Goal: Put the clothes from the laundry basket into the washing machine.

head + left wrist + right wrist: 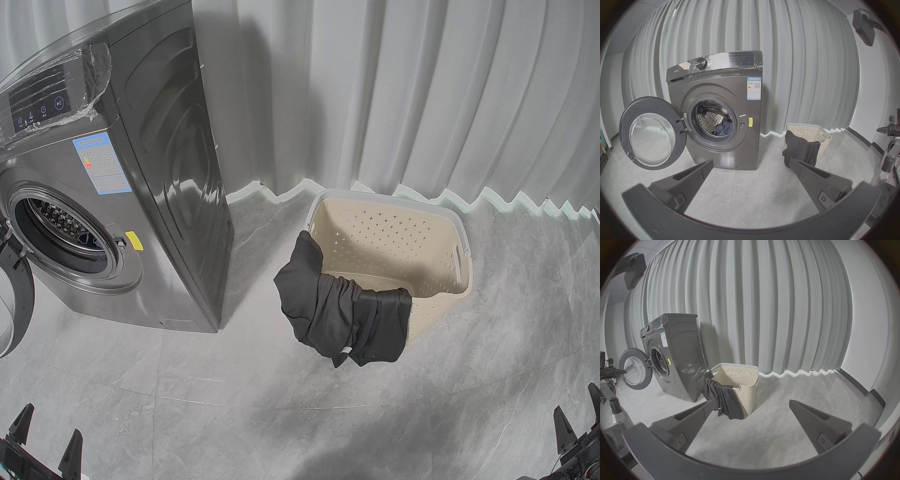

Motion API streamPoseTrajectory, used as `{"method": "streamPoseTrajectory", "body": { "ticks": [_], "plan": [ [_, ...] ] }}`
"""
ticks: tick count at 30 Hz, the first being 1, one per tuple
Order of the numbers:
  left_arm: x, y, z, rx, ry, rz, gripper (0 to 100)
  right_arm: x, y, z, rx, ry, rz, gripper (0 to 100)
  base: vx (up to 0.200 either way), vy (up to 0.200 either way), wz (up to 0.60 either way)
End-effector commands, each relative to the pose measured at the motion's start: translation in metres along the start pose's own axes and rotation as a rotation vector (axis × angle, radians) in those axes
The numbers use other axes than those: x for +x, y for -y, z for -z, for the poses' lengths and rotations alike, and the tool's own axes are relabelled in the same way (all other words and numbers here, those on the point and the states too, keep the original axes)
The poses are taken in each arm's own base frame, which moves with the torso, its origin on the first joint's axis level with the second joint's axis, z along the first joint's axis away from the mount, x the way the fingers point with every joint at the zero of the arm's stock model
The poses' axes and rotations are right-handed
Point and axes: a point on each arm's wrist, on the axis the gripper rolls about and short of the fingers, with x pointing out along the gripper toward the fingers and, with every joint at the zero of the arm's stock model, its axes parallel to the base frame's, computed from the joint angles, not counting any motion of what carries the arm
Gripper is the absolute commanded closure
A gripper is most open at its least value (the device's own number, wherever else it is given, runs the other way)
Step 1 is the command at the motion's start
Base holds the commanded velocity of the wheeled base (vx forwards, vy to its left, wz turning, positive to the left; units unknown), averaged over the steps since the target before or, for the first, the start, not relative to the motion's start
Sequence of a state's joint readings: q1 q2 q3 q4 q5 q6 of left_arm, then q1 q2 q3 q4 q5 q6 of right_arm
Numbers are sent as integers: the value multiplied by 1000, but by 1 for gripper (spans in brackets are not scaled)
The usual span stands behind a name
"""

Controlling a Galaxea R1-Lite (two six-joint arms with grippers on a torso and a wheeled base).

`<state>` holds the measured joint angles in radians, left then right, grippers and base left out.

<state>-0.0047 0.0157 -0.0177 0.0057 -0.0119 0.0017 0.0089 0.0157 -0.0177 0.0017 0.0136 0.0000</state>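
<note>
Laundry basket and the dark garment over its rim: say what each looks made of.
Laundry basket: likely moulded plastic, cream, matte; rigid walls pierced with small star-shaped holes. Dark garment: soft fabric, matte charcoal; it drapes limply over the rim in folds. Fibre cannot be told.

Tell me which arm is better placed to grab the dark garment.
Likely right: the right gripper, open, faces the laundry basket and dark garment; the left gripper faces the washing machine.

Left gripper point(751, 160) — dark grey, wedge-shaped fingers point(815, 181)
</note>
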Motion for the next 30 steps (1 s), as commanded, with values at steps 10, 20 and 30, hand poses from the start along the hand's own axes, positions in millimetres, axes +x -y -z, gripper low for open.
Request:
{"method": "streamPoseTrajectory", "body": {
  "ticks": [10,20,30],
  "plan": [
    [0,0,4,0,-1,0,0,0,0,4,0,1,0,0,0,0,0],
    [0,0,4,1,-1,0,0,0,0,4,0,1,0,0,0,0,0],
    [0,0,4,0,1,0,0,0,0,4,0,1,0,0,0,-100,0]
  ]
}}
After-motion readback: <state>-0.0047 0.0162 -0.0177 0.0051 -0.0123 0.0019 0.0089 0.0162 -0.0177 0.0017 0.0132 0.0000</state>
